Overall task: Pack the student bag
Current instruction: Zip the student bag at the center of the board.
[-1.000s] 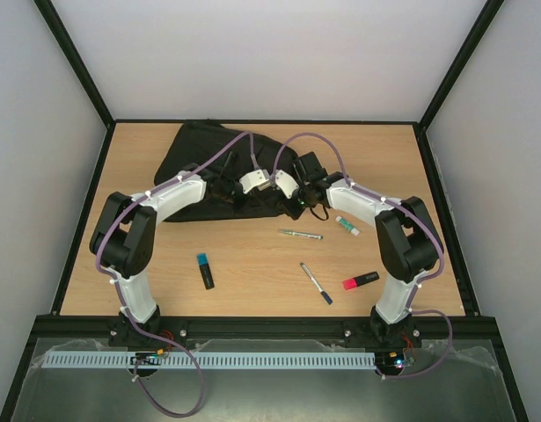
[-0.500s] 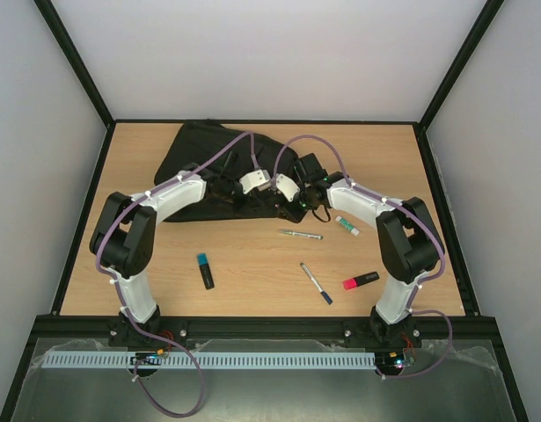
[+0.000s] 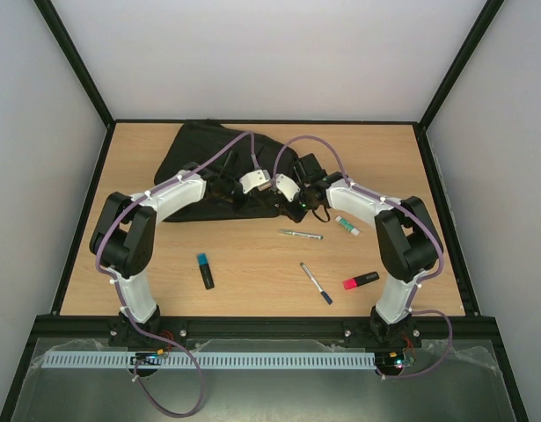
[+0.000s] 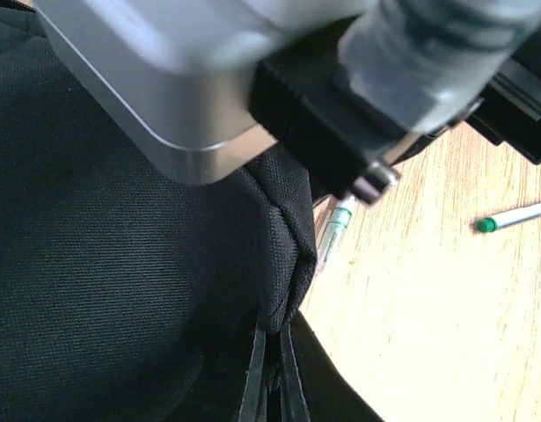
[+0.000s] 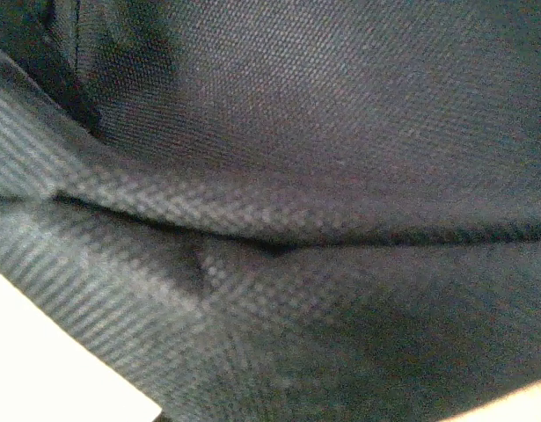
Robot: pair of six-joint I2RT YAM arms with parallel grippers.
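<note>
Hardly anything has moved; only the right gripper (image 3: 283, 187) has dipped a tiny bit lower. Near us on the desk (image 3: 252, 299) lie a blue marker (image 3: 205, 271) and a pink marker (image 3: 361, 280). Farther back both arms meet over the near edge of the student bag (image 3: 195, 149). The left gripper (image 3: 261, 185) is closed tight, but I cannot tell about the right one. The bag looks soft and floppy, so I think pinching a fold by its opening works best.

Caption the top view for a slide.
Left gripper and right gripper at the student bag; stationery lies loose on the table.
</note>
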